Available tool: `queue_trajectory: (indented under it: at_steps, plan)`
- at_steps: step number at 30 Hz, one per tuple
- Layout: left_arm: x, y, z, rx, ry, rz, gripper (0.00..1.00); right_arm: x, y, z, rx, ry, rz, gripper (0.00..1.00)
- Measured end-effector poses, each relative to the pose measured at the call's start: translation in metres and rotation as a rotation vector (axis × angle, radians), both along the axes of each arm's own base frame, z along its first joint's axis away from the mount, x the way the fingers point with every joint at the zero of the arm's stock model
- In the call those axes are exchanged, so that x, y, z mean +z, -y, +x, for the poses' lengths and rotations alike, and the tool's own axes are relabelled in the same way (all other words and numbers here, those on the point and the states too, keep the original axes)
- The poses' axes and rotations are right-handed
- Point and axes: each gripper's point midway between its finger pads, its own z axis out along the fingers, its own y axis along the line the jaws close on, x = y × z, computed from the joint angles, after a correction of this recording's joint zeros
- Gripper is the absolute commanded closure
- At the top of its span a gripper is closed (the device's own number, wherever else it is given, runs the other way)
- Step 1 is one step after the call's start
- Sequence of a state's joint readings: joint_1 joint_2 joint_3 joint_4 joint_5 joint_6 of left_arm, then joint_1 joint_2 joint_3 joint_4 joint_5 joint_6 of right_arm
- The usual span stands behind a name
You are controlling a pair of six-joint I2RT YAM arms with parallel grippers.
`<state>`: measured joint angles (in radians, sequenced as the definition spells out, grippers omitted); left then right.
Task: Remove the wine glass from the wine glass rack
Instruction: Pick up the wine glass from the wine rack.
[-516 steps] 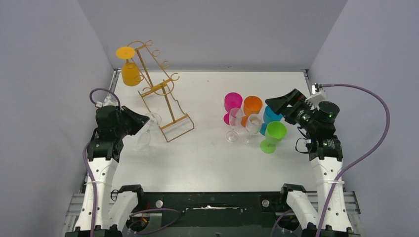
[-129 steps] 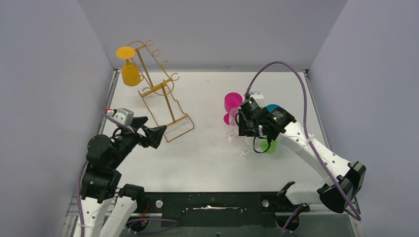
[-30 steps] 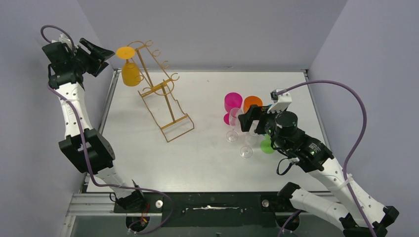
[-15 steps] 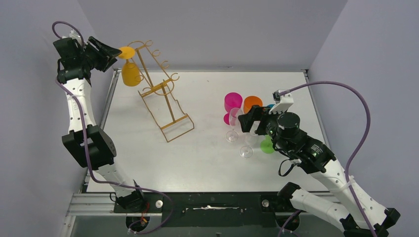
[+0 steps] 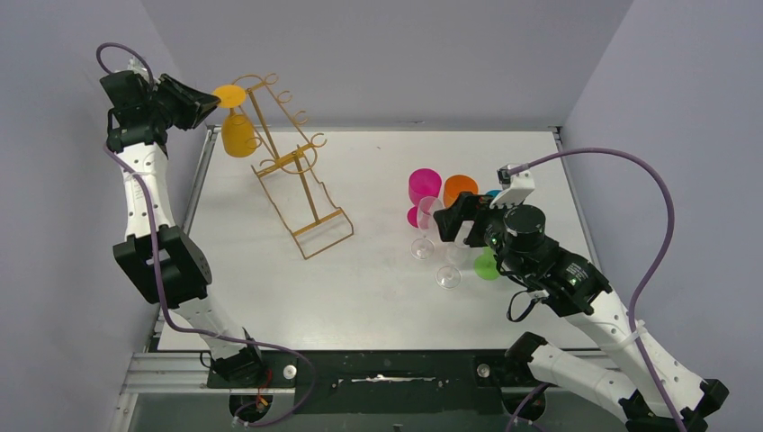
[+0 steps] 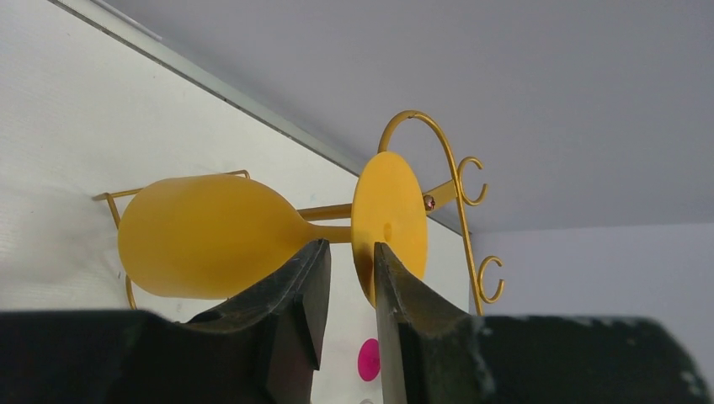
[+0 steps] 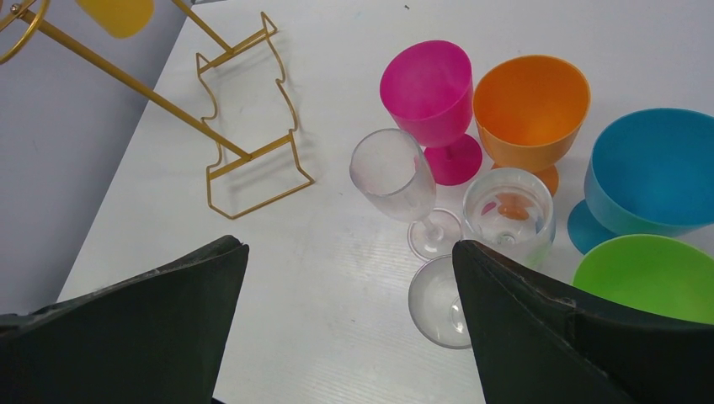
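The left pincer (image 6: 347, 252) is raised high at the far left corner of the table (image 7: 354, 42). Its fingers (image 6: 295, 295) are narrow, with a small gap showing between them. The yellow wine glass (image 6: 202, 236) is right at the fingertips. It hangs upside down from the top of the gold wire rack (image 5: 292, 165).

In the wrist view, the bowl is on the left of the pincer and the round foot (image 6: 396, 210) is on the right. The thin stem (image 6: 324, 233) crosses just past the gap. I cannot tell if the fingers touch the glass. The curled hooks of the rack are behind the foot, farther from the pincer.

The right pincer (image 7: 349, 248) is well apart from the rack. It is wide open and holds nothing. It hangs over a group of cups. Below and ahead of it are clear glasses (image 7: 391, 172) between its two fingers. Beyond them are a pink cup (image 7: 425, 84) and an orange cup (image 7: 530, 101). Near its right finger are a blue cup (image 7: 657, 168) and a green cup (image 7: 648, 278).
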<state>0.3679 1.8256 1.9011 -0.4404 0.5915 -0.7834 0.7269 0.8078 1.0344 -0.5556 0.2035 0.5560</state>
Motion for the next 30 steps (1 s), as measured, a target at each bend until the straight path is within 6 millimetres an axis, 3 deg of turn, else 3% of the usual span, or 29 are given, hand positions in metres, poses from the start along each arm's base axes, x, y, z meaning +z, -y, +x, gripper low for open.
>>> queue_trajectory:
  at_steps: [13, 30]
  plan:
    - [0.005, 0.003, 0.003, -0.001, 0.019, -0.040, 1.00, -0.004, -0.001, 0.001, -0.002, -0.015, -0.006, 0.02]
    - [0.013, 0.005, 0.005, 0.031, 0.045, -0.144, 1.00, -0.009, -0.002, 0.001, -0.001, -0.030, -0.014, 0.02]
